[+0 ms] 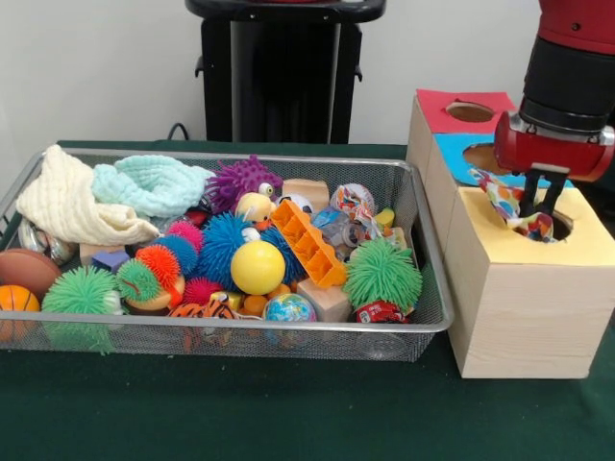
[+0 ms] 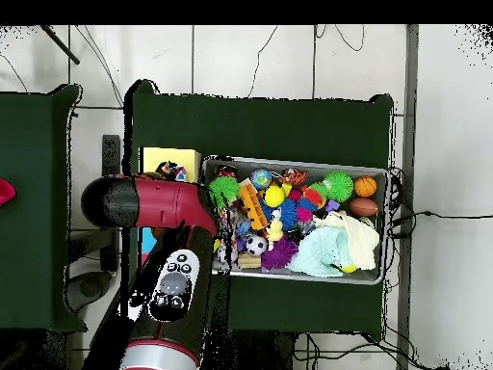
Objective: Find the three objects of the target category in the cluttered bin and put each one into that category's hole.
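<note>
While black gripper at frame right pinches thin white polka-dot cloth piece over yellow-surround hole of pale wooden box, you handle limp, light fabric; expect snagging on rim.

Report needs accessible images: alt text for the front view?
The gripper lowers a polka-dot cloth into the yellow-surround hole of the wooden box, right of a wire mesh bin crammed with toys.
</note>
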Controlling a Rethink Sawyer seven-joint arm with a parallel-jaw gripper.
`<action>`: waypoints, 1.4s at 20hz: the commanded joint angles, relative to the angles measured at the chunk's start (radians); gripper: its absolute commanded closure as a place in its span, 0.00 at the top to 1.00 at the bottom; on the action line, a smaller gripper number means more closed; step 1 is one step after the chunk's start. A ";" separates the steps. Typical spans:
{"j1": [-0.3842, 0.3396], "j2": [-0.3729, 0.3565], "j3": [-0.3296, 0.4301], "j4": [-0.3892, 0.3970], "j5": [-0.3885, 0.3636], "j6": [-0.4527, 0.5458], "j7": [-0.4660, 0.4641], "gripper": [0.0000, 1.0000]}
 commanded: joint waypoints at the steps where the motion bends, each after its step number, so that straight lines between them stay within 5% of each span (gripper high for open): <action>1: -0.052 -0.044 0.059 0.132 -0.009 0.149 0.133 0.00; 5: -0.181 -0.049 0.262 0.204 -0.024 -0.088 -0.025 0.00; 11: -0.215 -0.033 0.313 0.147 -0.125 -0.231 -0.016 0.00; 28: -0.193 -0.099 0.271 0.103 -0.143 -0.035 0.063 0.00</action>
